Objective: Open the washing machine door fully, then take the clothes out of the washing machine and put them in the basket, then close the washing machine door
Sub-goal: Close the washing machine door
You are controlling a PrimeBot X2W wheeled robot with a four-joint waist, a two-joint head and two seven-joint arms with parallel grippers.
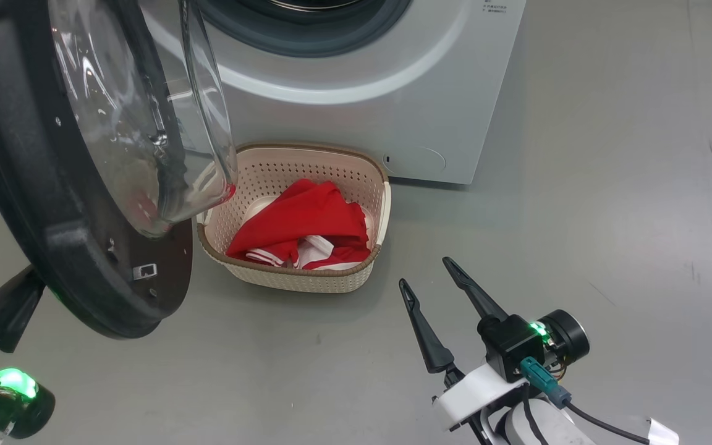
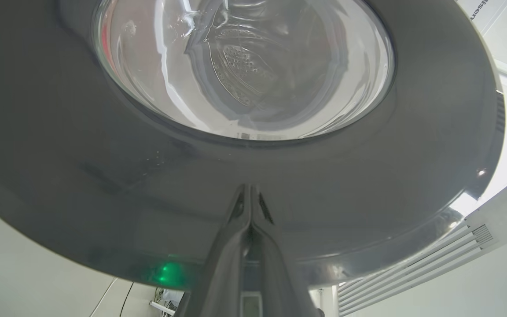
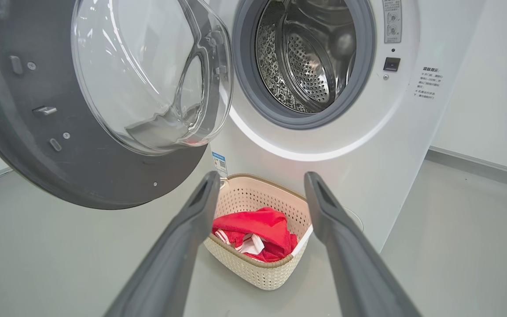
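The washing machine door stands swung open at the left, its glass bowl overhanging the basket's left end. The cream basket sits on the floor before the white washing machine, with the red, white-trimmed clothes lying inside it. The steel drum looks bare where it shows. My left gripper is shut, its tips close against the door's outer black rim. My right gripper hangs open above the floor, right of the basket, holding nothing. Between its fingers I see the basket and clothes.
Grey floor stretches out to the right of the basket and machine. A white wall stands beside the machine. The door's lower rim hangs over the floor just left of the basket.
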